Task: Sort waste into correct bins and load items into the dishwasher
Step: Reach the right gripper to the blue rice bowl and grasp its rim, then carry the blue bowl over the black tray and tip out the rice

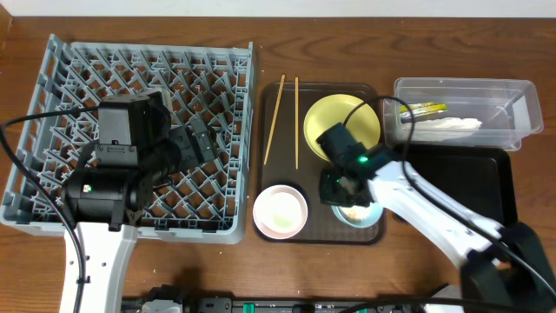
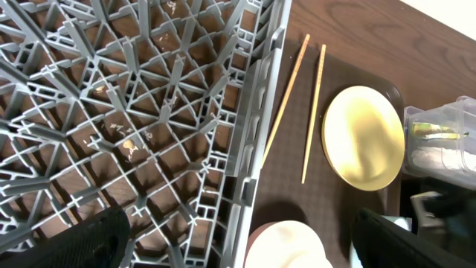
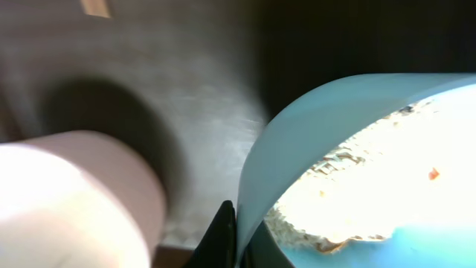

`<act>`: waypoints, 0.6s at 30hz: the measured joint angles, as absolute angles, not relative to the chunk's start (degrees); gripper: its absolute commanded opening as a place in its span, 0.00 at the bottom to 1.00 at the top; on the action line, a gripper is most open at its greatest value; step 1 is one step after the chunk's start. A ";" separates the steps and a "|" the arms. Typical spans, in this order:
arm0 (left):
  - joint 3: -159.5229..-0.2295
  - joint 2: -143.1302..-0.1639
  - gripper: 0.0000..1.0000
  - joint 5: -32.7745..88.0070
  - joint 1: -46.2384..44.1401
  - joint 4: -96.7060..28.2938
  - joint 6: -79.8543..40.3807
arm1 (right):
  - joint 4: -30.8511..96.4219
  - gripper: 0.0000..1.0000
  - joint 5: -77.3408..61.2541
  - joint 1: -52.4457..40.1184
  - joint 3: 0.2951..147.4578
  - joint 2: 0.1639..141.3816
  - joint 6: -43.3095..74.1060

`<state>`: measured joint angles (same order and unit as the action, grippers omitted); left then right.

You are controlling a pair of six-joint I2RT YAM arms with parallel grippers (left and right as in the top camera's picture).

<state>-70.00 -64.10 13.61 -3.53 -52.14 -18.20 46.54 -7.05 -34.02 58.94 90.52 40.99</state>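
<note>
My right gripper (image 1: 347, 198) is shut on the rim of the light blue bowl (image 1: 358, 214) (image 3: 297, 141), which holds beige rice-like scraps (image 3: 372, 171) and is being lifted off the brown serving tray (image 1: 323, 235). The pink bowl (image 1: 280, 211) (image 3: 67, 193) (image 2: 286, 246) sits to its left. The yellow plate (image 1: 343, 122) (image 2: 363, 138) and two chopsticks (image 1: 287, 122) (image 2: 297, 104) lie at the tray's far end. The clear tub (image 1: 465, 111) holds the white napkin (image 1: 447, 127) and green-and-yellow wrapper (image 1: 426, 109). The black tray (image 1: 465, 187) lies in front of it. My left gripper (image 2: 238, 257) is open above the grey dish rack (image 1: 130, 130) (image 2: 134, 112).
The dish rack fills the table's left half. The brown serving tray sits between the rack and the two bins. My right arm (image 1: 434, 217) stretches across the black tray's near left corner.
</note>
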 measured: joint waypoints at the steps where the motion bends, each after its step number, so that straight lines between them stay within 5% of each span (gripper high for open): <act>1: -70.00 -64.10 0.98 13.63 -3.53 -52.14 -18.20 | 46.52 0.01 -7.70 -33.58 58.98 89.01 39.57; 8: -70.00 -64.10 0.98 13.63 -3.53 -52.14 -18.20 | 47.22 0.01 -12.32 -25.98 59.09 78.87 32.51; 18: -70.00 -64.10 0.98 13.63 -3.53 -52.14 -18.20 | 46.41 0.01 -26.39 -3.60 58.06 75.96 18.33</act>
<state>-70.00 -64.10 13.63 -3.53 -52.14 -18.20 46.41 -26.39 -3.60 58.06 75.96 18.33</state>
